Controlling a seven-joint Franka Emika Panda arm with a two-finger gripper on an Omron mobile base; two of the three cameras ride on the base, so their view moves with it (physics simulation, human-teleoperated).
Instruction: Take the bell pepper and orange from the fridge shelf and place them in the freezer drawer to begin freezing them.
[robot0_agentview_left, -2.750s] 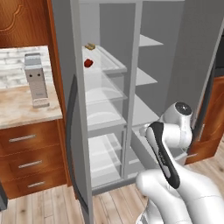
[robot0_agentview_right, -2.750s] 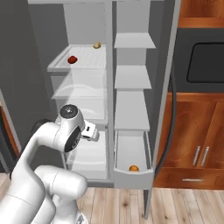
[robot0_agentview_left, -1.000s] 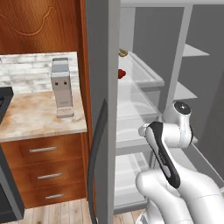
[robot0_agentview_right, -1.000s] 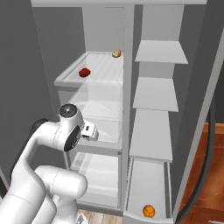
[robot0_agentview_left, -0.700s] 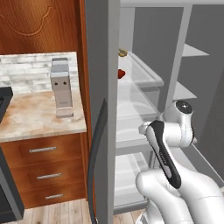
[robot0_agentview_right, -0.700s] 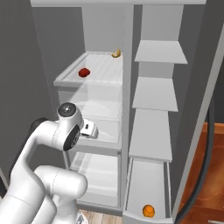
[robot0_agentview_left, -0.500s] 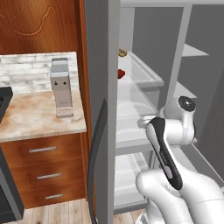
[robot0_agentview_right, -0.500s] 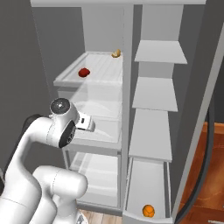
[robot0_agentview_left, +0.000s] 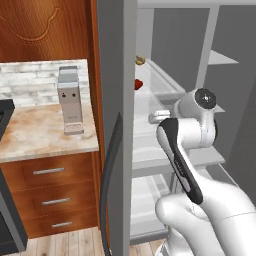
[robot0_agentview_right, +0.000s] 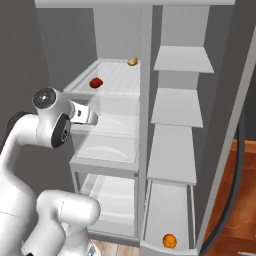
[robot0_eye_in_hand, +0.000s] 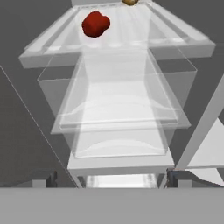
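- gripper (robot0_eye_in_hand: 111, 179): fingers (robot0_eye_in_hand: 43, 178) spread wide, nothing between them, nothing held
- bell pepper (robot0_eye_in_hand: 96, 24) on the fridge shelf (robot0_eye_in_hand: 52, 54), well ahead of and above the fingertips, a bit left of centre, apart from them
- small yellowish-tan item (robot0_eye_in_hand: 130, 2) further back on the same shelf, past the pepper
- clear crisper bin (robot0_eye_in_hand: 118, 109) straight in front of the fingers, between them and the shelf
- orange (robot0_agentview_right: 169, 241) lies in the freezer drawer (robot0_agentview_right: 150, 210), low and to the right of the hand, well apart
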